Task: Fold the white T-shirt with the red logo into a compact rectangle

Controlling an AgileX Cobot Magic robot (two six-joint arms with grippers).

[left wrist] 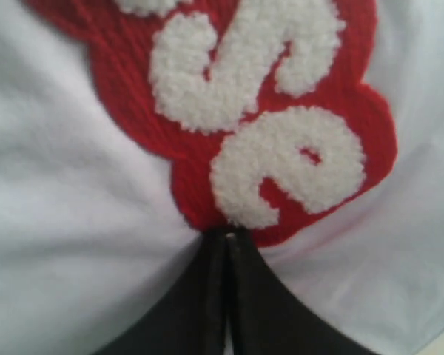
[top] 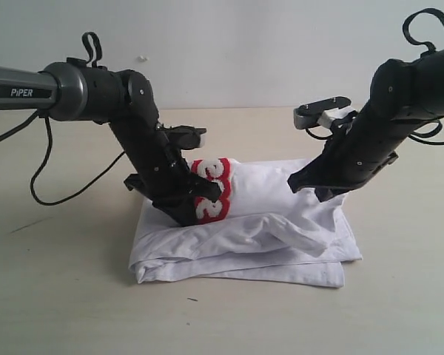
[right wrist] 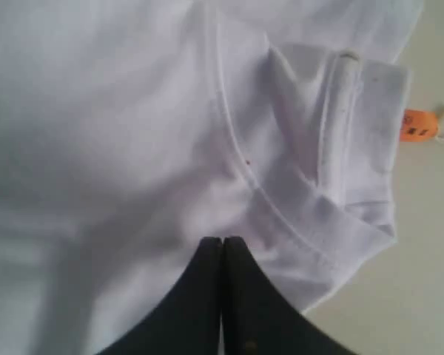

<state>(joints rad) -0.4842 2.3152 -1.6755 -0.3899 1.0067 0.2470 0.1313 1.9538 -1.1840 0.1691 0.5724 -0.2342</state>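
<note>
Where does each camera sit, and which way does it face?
Exterior: off the arms, facing the table from slightly above; shows the white T-shirt, both arms, the left gripper and the right gripper.
Left wrist: on the left arm, looking along its shut gripper at the red logo.
Right wrist: on the right arm, looking along its shut gripper at the collar and the orange tag.
Shared: the exterior and left wrist views both show the red logo.
</note>
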